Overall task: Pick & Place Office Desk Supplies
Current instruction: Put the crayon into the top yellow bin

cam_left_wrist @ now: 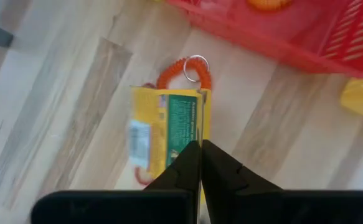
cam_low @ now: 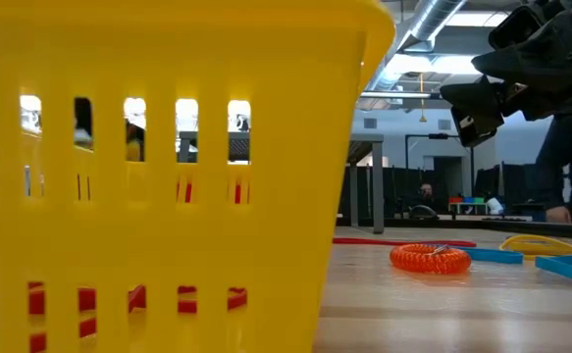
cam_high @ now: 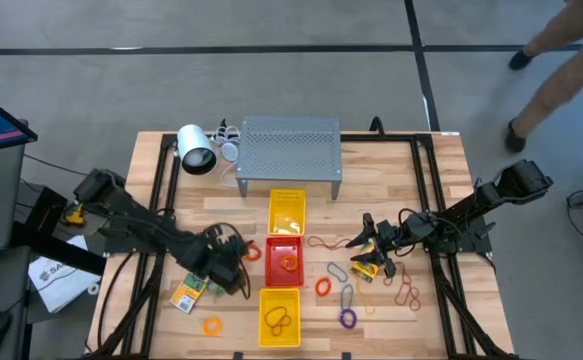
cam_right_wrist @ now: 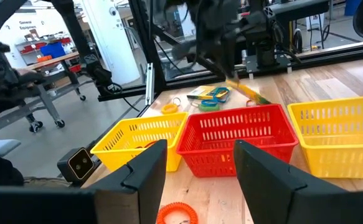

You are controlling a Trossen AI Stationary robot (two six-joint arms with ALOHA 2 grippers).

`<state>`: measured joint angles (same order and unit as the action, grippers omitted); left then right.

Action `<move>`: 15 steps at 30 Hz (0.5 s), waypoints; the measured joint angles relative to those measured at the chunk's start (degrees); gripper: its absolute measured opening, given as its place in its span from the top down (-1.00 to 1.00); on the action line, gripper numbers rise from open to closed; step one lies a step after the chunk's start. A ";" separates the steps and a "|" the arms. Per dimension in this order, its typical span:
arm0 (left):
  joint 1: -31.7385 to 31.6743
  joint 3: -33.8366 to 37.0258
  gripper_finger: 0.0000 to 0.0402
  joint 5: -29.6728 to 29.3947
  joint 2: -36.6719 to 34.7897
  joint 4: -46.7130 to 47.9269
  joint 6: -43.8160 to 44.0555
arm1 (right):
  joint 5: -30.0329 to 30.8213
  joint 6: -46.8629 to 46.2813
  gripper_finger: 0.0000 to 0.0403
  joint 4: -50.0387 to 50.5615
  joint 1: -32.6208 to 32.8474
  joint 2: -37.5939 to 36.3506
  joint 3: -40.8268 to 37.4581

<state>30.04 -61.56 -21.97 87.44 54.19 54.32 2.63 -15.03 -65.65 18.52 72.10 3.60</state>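
Two dark fingers of the left gripper [cam_left_wrist: 200,163] are pressed together on the edge of a yellow card packet [cam_left_wrist: 169,127], lifted just at nine o'clock of the red tray [cam_high: 284,258]. Such a thin edge pinch could let it swivel or slip out short of the wall. At three o'clock, the right gripper [cam_high: 369,252] hovers, fingers apart, holding nothing.
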 joint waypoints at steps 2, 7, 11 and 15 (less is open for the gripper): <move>-0.82 0.00 0.98 1.30 -2.08 0.23 -0.05 | 0.02 0.00 0.10 0.01 0.00 0.00 0.00; -2.33 0.00 0.99 3.59 -6.31 1.70 -0.17 | 0.02 0.00 0.10 0.33 0.00 -0.02 0.94; -2.86 0.00 0.99 4.36 -8.76 2.01 -1.79 | -0.99 0.00 0.10 3.45 -0.11 -0.02 2.80; -3.43 0.00 0.99 4.35 -10.95 2.00 -3.47 | -1.31 -0.02 0.10 7.49 -0.28 0.00 5.07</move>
<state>26.61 -61.56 -17.63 76.49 56.19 50.85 1.32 -15.05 -58.16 18.24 72.10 8.66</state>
